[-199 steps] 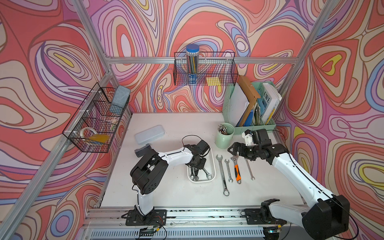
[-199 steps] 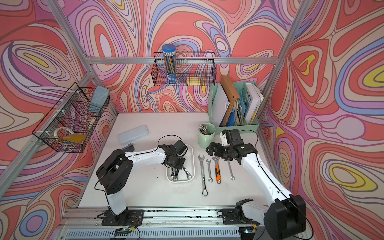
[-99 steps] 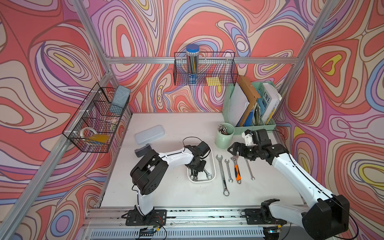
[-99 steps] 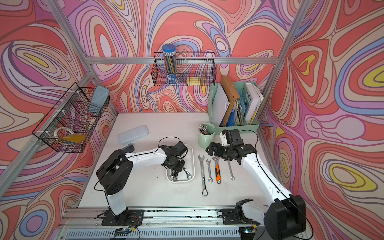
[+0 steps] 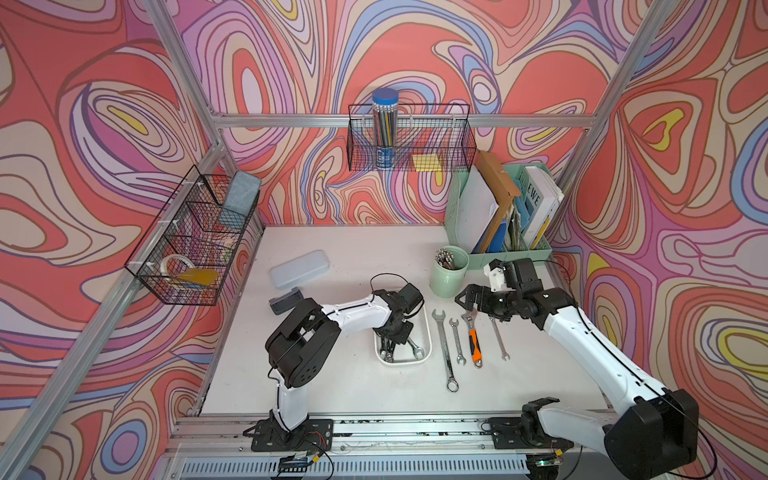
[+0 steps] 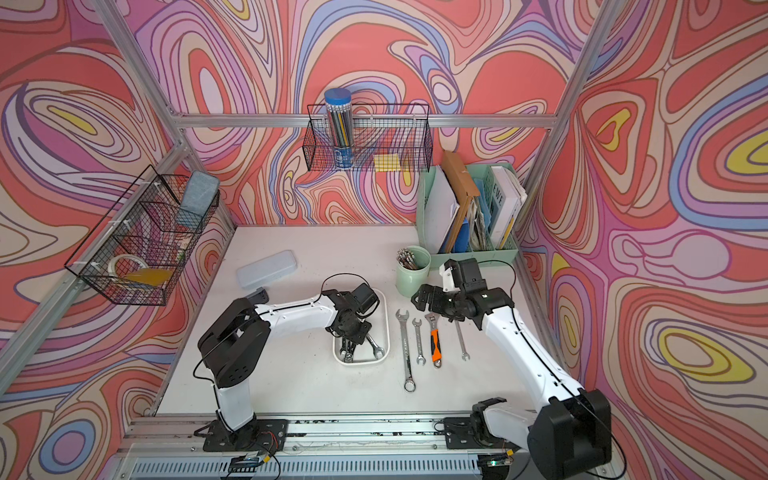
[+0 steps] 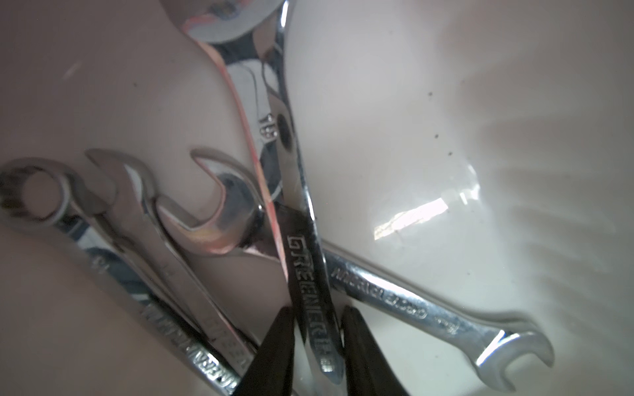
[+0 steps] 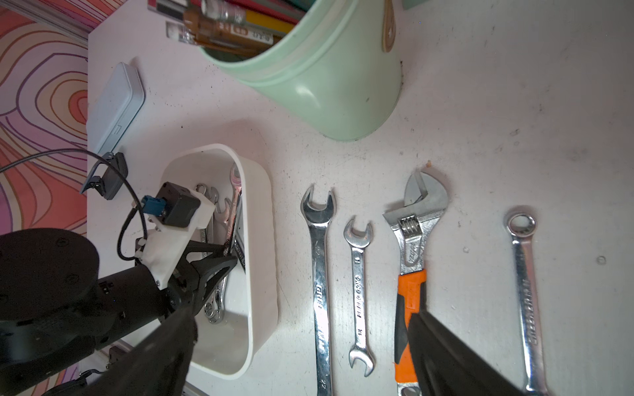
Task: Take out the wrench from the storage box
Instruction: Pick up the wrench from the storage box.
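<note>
the wrench reads "greener", a book spine "ewe".

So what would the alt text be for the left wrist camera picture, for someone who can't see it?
Close-up: the two black fingertips of the left gripper are part open on either side of the shaft of a shiny chrome wrench stamped with lettering. It crosses over several other chrome wrenches piled inside the shallow white plastic storage box.

Both top views look down on the whole table; both close wrist cameras share the tray.
</note>
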